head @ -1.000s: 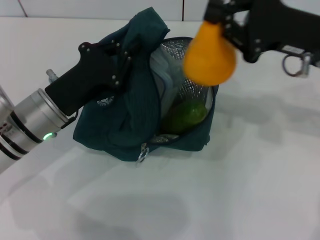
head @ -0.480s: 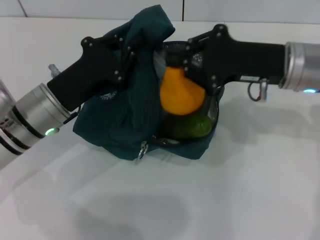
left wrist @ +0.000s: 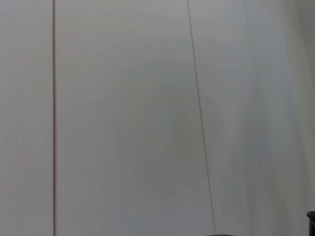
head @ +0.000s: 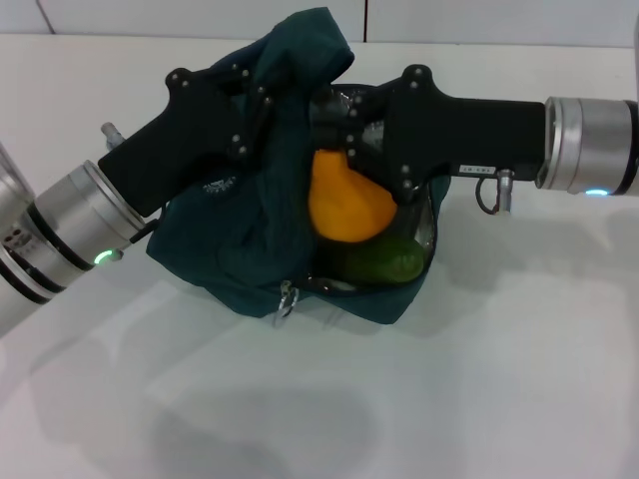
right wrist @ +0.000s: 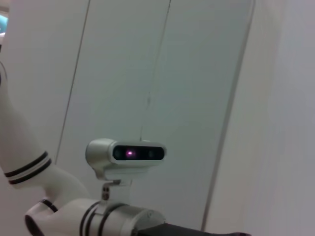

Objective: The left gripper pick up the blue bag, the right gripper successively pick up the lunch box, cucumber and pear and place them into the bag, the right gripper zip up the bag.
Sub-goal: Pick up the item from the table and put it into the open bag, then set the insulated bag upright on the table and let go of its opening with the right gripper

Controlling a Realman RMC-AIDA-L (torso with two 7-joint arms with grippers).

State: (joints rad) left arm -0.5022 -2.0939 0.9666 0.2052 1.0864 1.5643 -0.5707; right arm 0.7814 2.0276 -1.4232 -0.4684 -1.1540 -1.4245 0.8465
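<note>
The blue bag (head: 235, 249) stands open on the white table (head: 499, 379) in the head view, its silver lining showing at the mouth. My left gripper (head: 262, 102) is shut on the bag's bunched upper fabric, holding it up. From the right, my right gripper (head: 344, 152) reaches into the mouth, shut on the narrow top of the orange pear (head: 347, 208). The pear hangs just inside the opening, above the green cucumber (head: 387, 262) lying in the bag. The lunch box is hidden. Neither wrist view shows fingers or task objects.
The zip's ring pull (head: 287, 300) hangs at the bag's front edge. Bare white table lies in front and to both sides. The wrist views show wall panels and, in the right one, my left arm with its wrist camera (right wrist: 127, 154).
My right gripper has carried the pear from above and right of the bag down into its mouth, over the cucumber. The left gripper has lifted the fabric slightly.
</note>
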